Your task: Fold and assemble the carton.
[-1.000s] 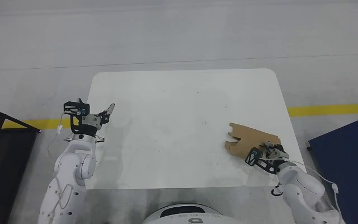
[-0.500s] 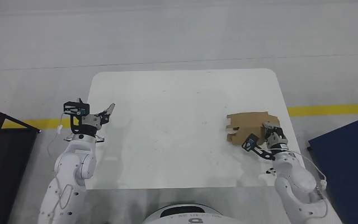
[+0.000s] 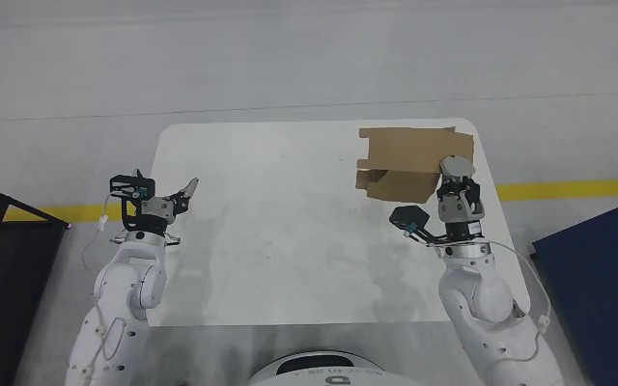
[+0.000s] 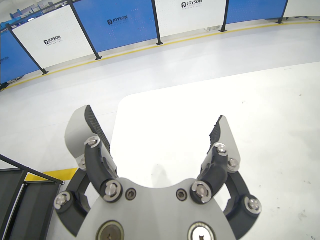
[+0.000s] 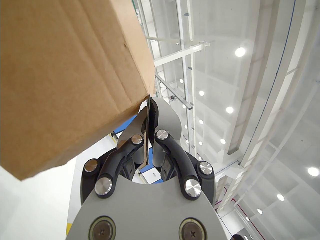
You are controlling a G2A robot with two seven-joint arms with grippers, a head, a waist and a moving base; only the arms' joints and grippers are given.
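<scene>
Right gripper (image 5: 149, 108) pinching carton (image 3: 410, 152) by its edge, carton raised over white table (image 3: 290, 241), left gripper (image 4: 155, 126) wide open, empty.

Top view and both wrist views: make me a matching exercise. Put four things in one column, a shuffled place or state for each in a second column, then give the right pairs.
Things
1. brown cardboard carton
2. left tool
3. right tool
4. yellow floor stripe

Places and states
A. open, holding nothing
B. shut on a thin cardboard edge
C. on the floor, running out from beside the white table
D. held by one edge, over the table's far right corner

Pairs: 1-D, 2-A, 3-B, 4-C
</scene>
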